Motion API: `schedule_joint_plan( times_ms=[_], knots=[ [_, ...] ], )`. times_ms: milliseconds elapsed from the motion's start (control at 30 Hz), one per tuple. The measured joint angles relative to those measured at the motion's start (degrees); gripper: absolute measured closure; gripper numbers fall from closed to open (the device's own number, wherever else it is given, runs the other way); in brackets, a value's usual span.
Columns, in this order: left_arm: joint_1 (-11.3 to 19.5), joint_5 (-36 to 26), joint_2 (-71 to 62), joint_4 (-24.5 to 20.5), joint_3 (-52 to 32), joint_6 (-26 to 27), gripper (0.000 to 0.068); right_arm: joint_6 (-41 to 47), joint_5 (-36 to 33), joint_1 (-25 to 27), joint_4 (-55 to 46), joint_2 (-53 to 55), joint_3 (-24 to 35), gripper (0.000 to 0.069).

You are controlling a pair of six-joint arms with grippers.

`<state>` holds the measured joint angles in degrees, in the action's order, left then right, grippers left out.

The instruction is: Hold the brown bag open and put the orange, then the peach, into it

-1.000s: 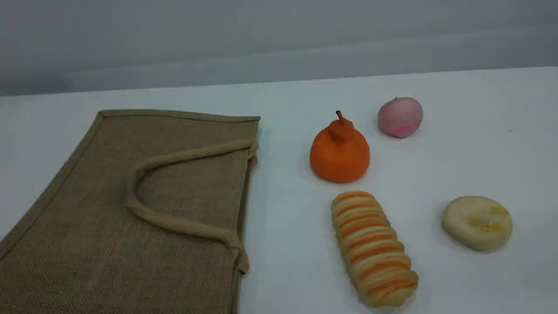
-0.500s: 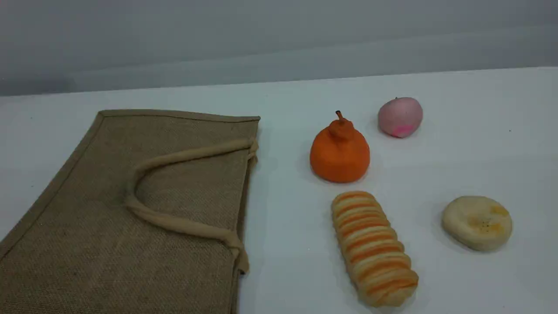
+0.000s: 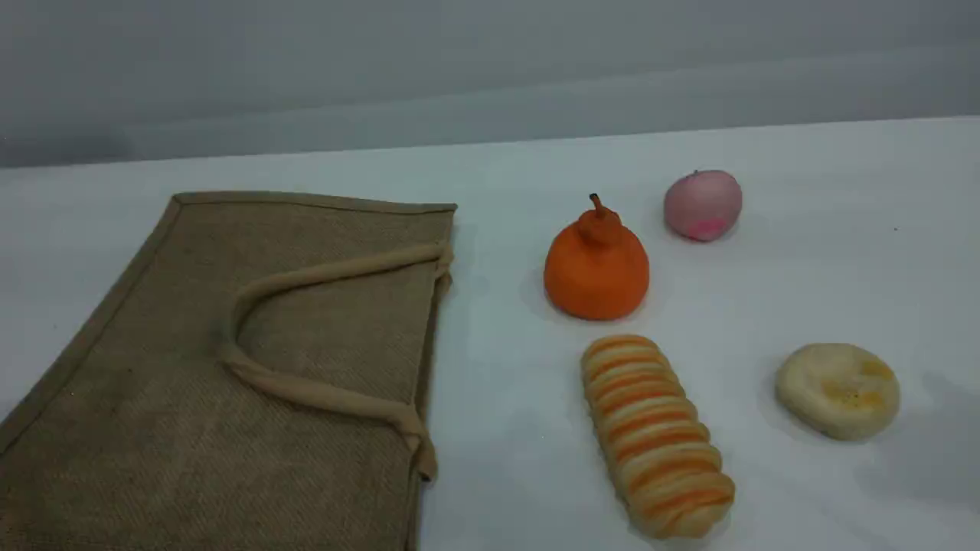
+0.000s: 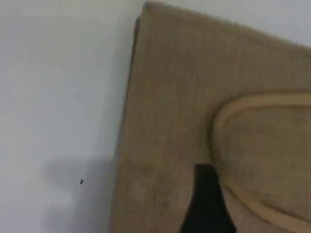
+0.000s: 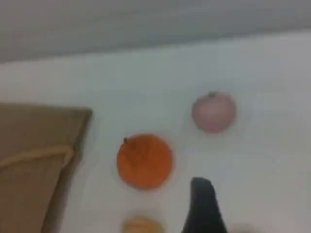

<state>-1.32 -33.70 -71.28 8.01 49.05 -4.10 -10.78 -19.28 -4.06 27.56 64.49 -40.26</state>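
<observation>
The brown bag lies flat on the white table at the left, its mouth edge facing right and a beige handle looped on top. To its right stands the orange, with the pink peach behind and to the right of it. Neither arm shows in the scene view. In the left wrist view one dark fingertip hovers above the bag near the handle. The right fingertip hangs above the table, just right of the orange and in front of the peach. Nothing is held by either gripper.
A long orange-and-cream striped loaf lies in front of the orange. A cream-yellow flat disc sits at the right. A grey wall runs behind the table's far edge.
Bag and fruits have not moved. A faint shadow has spread over the table at the lower right, beside the disc.
</observation>
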Motion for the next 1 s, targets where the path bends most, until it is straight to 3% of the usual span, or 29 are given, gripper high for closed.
schedule_joint_plan(
  times_ms=[167, 333, 500, 667, 1000],
  knots=[
    [0.00, 2.46, -12.51, 0.29, 2.62, 0.31, 0.0232, -0.06, -1.87, 0.00, 2.19, 11.88, -5.86, 0.0265],
    [-0.17, 2.46, -22.83, 3.81, 6.33, 3.11, 0.0232, -0.40, -2.14, 0.00, 4.10, 22.19, -10.41, 0.0265],
    [-2.69, 1.95, -31.75, 5.95, 10.83, 5.78, 0.0232, -0.92, -2.01, -0.59, 4.93, 29.63, -13.86, 0.0265],
    [-5.27, 1.10, -39.61, 5.69, 15.74, 5.20, 0.0232, -1.01, -1.43, -2.05, 5.61, 33.34, -14.64, 0.0265],
    [-6.40, -0.43, -49.37, 6.19, 21.64, 4.82, 0.0232, -1.01, -1.18, -2.27, 5.64, 33.80, -14.64, 0.0265]
  ],
)
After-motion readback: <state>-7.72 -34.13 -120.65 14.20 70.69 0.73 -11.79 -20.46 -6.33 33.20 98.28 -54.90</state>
